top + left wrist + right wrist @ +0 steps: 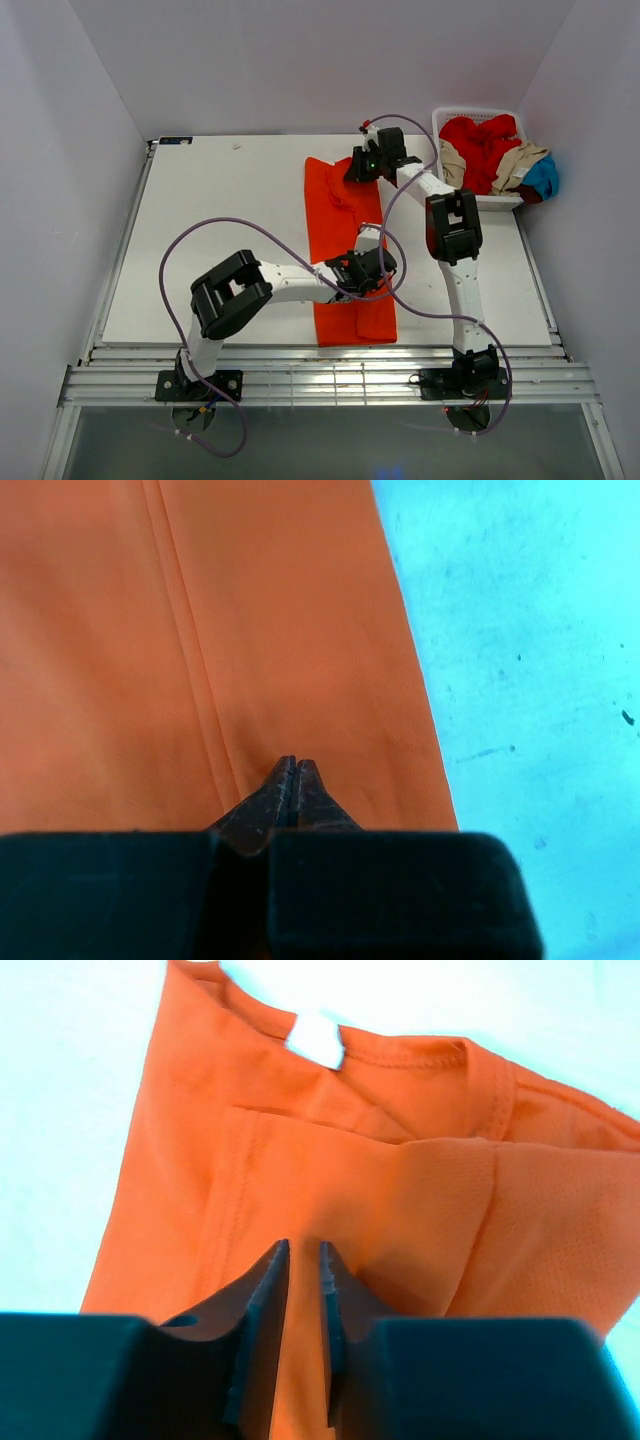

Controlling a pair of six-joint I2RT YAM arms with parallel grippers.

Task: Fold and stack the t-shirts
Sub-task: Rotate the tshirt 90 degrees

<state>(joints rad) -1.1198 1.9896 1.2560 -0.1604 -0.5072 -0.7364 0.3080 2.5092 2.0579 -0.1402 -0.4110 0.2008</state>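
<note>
A bright orange t-shirt point(335, 220) lies on the white table as a long narrow strip, folded lengthwise, collar end far. My left gripper point(378, 268) sits over the strip's right edge near its near end. In the left wrist view its jaws point(292, 763) are shut tip to tip just above flat orange cloth point(200, 630). My right gripper point(362, 165) is at the collar end. In the right wrist view its jaws point(303, 1250) stand a narrow gap apart with nothing held between them, below the collar and its white label point(317, 1038).
A white lattice basket point(470, 112) at the table's far right corner holds a red shirt point(480, 140), a tan one point(520, 165) and a blue one point(545, 178) hanging over its right side. The white table point(220, 230) stretches left of the strip. Purple cables loop over both arms.
</note>
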